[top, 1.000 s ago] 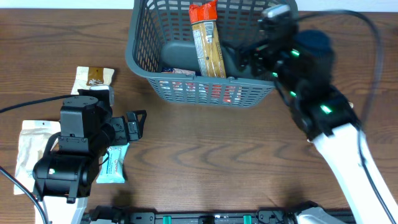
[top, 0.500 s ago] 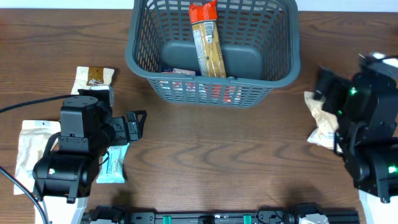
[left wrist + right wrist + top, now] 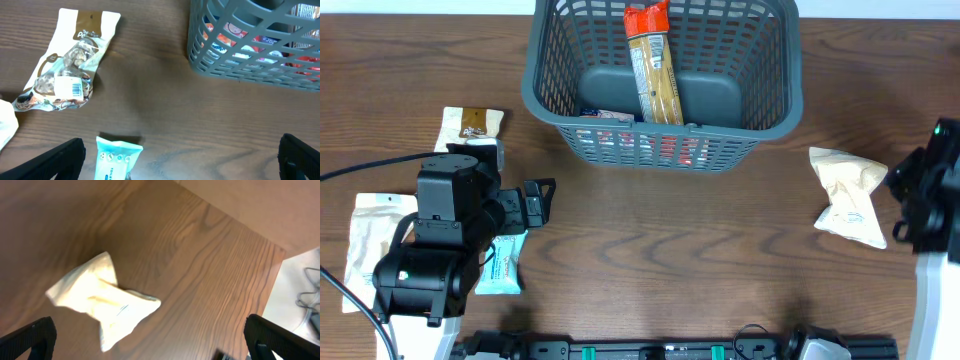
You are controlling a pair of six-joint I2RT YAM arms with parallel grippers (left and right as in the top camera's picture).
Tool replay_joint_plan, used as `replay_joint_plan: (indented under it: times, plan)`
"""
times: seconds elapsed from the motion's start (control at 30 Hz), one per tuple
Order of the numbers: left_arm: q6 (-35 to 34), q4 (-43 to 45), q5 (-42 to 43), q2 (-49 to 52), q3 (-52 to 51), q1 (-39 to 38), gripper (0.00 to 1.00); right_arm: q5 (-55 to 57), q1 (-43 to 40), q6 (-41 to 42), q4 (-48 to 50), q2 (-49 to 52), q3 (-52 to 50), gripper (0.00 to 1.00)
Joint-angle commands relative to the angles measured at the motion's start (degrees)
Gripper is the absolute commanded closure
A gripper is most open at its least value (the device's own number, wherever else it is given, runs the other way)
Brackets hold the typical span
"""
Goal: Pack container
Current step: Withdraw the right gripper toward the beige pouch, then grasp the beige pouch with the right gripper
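1. Surveying from overhead, located the container at the far middle of the bench, upright, dark grey, lattice walls, far rim cut off by the top edge of the view.
2. Logged inside it one long orange-brown packet with a red end, laid lengthwise from the far side to the near rim. Made out red-and-white packets through the near lattice, down at floor level.
3. Found the left hand over the near-left part of the bench, fingers spread wide, nothing between them, pointed rightward, well apart from the container.
4. Noted a pale blue bar wrapper flat on the bench just beside the left hand, partly hidden under the arm from overhead. Saw its end at the bottom edge of the left wrist view, between the two fingers, touching neither.
5. Recorded a white packet with a brown header flat on the bench beyond the left hand, left of the container and apart from it.
6. Recorded a large white pouch at the left edge, partly covered by the left arm, and a black cable across the bench there.
7. Found the right hand at the right edge, fingers spread wide, empty.
8. Noted a crumpled cream packet on the bench just beside the right hand, on its container side, clear of both fingers in the right wrist view, well apart from the container.
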Motion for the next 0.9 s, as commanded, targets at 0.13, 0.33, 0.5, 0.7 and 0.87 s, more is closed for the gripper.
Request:
replay_joint_plan:
  times: [0.13,0.33,0.5,0.7,0.87]
  plan:
    - [1.01,-0.48,-0.09,-0.04,1.11,0.24,0.01,-6.78,-3.93,-24.26,9.51,15.32,-1.05,0.01]
    - [1.01,-1.79,-0.09,-0.04,1.11,0.24,0.01,-18.08,-4.07,-42.64,14.01,25.53,-1.05,0.01]
    - [0.98,-3.08,-0.09,-0.04,1.11,0.24,0.01,-20.39,-4.07,-47.98,15.30,31.74,-1.05,0.01]
    - [0.96,-3.72,-0.09,-0.04,1.11,0.24,0.02,-22.99,-5.22,-48.87,16.68,38.29,-1.05,0.01]
    - [0.96,-3.72,-0.09,-0.04,1.11,0.24,0.01,-25.62,-6.47,-51.19,17.31,42.66,-1.05,0.01]
